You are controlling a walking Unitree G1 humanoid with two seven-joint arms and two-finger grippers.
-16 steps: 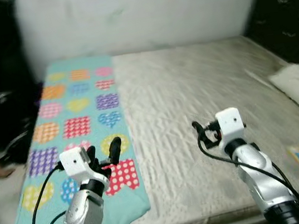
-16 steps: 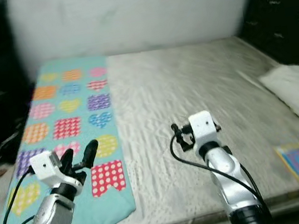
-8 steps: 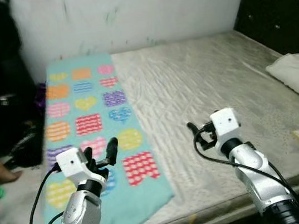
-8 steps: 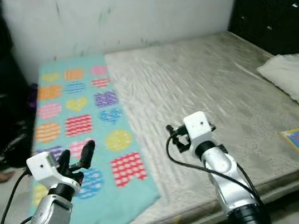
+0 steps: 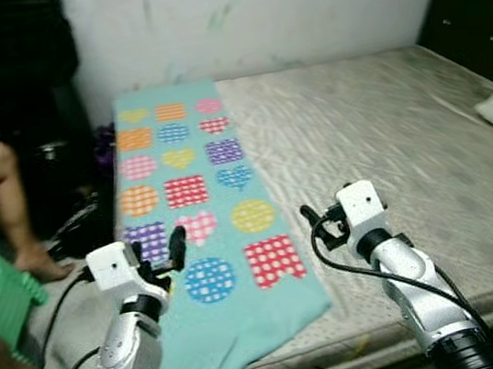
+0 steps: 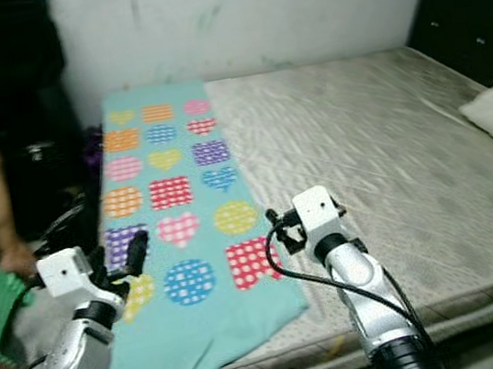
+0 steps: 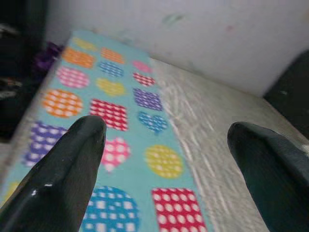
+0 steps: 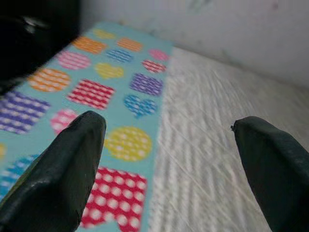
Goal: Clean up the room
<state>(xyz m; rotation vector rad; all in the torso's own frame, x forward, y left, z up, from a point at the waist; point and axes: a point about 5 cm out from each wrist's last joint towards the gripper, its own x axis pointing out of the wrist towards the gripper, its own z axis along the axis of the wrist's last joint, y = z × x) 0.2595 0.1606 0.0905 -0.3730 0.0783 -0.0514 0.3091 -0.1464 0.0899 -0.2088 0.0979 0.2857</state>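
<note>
So the teal blanket (image 5: 197, 212) with the dotted hearts and squares lies spread down the left strip of the bed (image 5: 389, 145), its near end drooping over the edge. Both arms are held out over the bed, left pincer (image 7: 166, 159) and right pincer (image 8: 169, 164) spread wide and empty, probably lining up a grab. A person's leg (image 5: 9, 197) stands beside the bed, a bit blurry.
</note>
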